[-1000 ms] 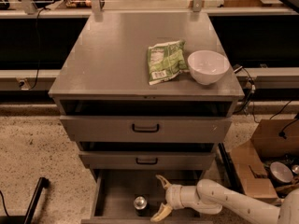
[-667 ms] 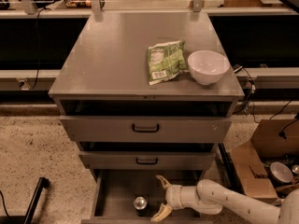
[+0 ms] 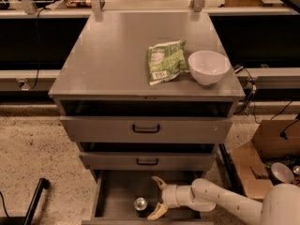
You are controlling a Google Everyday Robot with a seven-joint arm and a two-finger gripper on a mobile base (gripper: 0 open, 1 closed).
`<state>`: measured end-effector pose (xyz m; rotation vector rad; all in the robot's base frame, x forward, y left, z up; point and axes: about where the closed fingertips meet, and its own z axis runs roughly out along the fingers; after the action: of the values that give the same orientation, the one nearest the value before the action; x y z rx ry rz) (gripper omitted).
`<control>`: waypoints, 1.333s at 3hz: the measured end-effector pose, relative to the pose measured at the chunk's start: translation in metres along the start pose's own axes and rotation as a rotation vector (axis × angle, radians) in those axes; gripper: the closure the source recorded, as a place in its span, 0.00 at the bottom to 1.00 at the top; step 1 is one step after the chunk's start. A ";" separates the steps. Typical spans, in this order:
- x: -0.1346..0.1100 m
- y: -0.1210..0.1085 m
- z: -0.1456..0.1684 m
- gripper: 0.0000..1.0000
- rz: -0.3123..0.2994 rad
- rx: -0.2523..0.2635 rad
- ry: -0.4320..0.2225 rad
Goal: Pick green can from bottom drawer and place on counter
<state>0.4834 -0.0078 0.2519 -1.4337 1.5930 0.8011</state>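
The can (image 3: 140,204) is seen standing upright inside the open drawer (image 3: 116,191), near its front edge. The end effector (image 3: 157,198) is held inside the same drawer, toward its right side, with the fingers spread wide, nothing gripped, and the can just beside their tips. On the table (image 3: 112,55) above the drawer, a bag (image 3: 165,61) and a bowl (image 3: 209,67) are set.

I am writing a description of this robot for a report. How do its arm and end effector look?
The arm is smooth, rounded and white, made of thick tube-like segments, with no cables visible. The end effector, inside the bottom drawer, has a white cylindrical wrist and two curved, tapered, yellowish-beige fingers.
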 end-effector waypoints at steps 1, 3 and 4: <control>0.008 -0.002 0.024 0.17 0.008 -0.034 -0.023; 0.015 0.003 0.055 0.23 0.014 -0.092 -0.043; 0.021 0.011 0.065 0.26 0.025 -0.110 -0.051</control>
<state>0.4831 0.0410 0.2030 -1.4609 1.5518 0.9454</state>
